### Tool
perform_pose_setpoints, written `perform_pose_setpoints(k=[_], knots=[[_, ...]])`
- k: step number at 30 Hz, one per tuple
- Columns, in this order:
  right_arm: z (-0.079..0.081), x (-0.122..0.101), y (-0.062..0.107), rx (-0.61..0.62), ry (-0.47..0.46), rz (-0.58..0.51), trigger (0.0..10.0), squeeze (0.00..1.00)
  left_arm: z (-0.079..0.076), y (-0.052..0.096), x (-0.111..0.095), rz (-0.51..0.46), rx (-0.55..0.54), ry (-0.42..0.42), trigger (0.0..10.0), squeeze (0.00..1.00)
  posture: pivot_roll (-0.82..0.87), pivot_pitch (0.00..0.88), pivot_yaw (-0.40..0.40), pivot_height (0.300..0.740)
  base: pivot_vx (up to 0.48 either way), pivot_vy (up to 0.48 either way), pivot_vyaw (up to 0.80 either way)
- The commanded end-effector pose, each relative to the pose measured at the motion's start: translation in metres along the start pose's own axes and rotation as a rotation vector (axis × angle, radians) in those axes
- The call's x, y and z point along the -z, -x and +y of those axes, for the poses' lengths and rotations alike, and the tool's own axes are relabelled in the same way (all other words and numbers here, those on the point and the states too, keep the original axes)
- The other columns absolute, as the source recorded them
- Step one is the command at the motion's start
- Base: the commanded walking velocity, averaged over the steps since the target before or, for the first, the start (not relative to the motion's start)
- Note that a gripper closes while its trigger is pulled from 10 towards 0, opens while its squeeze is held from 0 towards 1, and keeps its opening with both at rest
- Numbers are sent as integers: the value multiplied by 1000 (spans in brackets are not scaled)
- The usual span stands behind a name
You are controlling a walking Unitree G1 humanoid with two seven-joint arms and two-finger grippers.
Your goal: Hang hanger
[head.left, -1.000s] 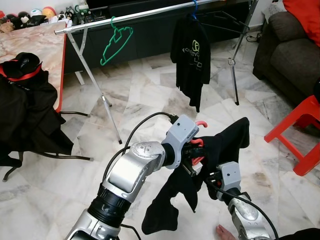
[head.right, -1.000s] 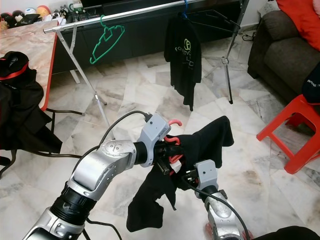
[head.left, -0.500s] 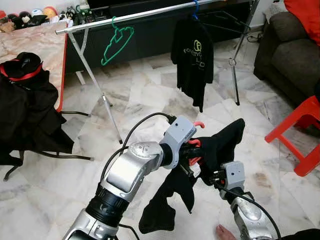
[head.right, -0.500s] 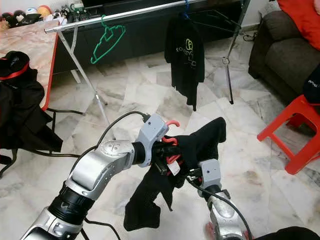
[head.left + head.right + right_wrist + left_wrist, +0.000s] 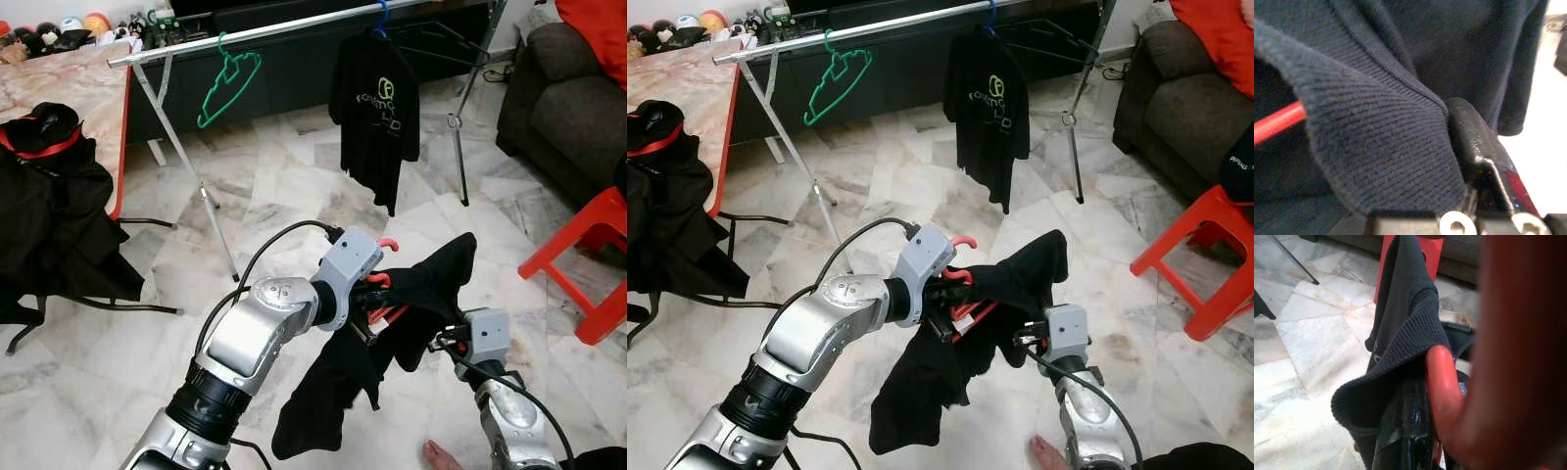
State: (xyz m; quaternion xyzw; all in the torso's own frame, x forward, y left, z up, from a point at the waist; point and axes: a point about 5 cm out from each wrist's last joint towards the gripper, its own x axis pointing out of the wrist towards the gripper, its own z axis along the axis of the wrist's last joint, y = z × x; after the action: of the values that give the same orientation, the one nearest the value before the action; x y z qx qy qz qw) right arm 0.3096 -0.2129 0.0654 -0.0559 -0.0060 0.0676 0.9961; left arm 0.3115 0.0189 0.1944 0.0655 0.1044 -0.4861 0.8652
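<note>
1. A bare foot of a person shows on the marble floor at the near edge, just beside the right arm.
2. The right gripper reaches into the neckline of a black shirt; in the right wrist view one black finger lies against the ribbed cloth, and the fingers seem to pinch the fabric, though the fold hides most of them.
3. The left gripper is clamped on the neck of a red hanger (its hook pokes up just above the wrist housing), and the black shirt hangs draped over this hanger, with one sleeve raised toward the right and the body sagging low over the floor.
4. Farther out, a red plastic stool stands at the right, and a black garment hangs over a chair beside a marble-topped table at the left.
5. Beyond them a metal clothes rail spans the room; an empty green hanger hangs near its left end, and a black printed T-shirt hangs on a blue hanger toward its right end.
6. A dark sofa sits in the far right corner.
</note>
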Motion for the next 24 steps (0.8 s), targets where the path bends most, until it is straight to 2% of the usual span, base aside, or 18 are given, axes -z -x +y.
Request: perform_pose_setpoints(k=[1, 4, 5, 8, 12, 16, 19, 21, 24], knots=[[-14, -9, 0, 70, -1, -49, 0, 0, 1, 3, -1, 5, -11, -24, 10000, 0, 18, 188, 41, 740, 0, 0, 0], [-20, -18, -2, 99, -2, -86, 0, 0, 4, 5, 3, 32, -20, -52, 10000, 0, 19, 190, 43, 740, 0, 0, 0], [-26, -25, -3, 117, -7, -112, 0, 0, 8, 8, 9, 77, -37, -107, 10000, 0, 19, 191, 43, 740, 0, 0, 0], [-37, -36, -4, 145, 13, -146, 0, 0, 16, 14, 22, 160, -47, -195, 10000, 0, 17, 192, 43, 740, 0, 0, 0], [-52, -48, -3, 180, 46, -175, 0, 0, 21, 22, 31, 205, -35, -230, 10000, 0, 13, 193, 43, 740, 0, 0, 0], [-60, -49, -1, 197, 62, -162, 0, 0, 25, 33, 33, 189, 33, -229, 10000, 0, 9, 195, 40, 740, 0, 0, 0], [-66, -45, 2, 206, 78, -124, 0, 0, 29, 48, 29, 130, 112, -244, 10000, 0, 12, 197, 37, 740, 0, 0, 0], [-68, -42, 4, 210, 77, -108, 0, 0, 31, 63, 26, 81, 212, -248, 10000, 0, 13, 200, 35, 740, 0, 0, 0], [-69, -40, 5, 210, 71, -95, 0, 0, 32, 75, 25, 47, 268, -235, 10000, 0, 10, 200, 33, 740, 0, 0, 0]])
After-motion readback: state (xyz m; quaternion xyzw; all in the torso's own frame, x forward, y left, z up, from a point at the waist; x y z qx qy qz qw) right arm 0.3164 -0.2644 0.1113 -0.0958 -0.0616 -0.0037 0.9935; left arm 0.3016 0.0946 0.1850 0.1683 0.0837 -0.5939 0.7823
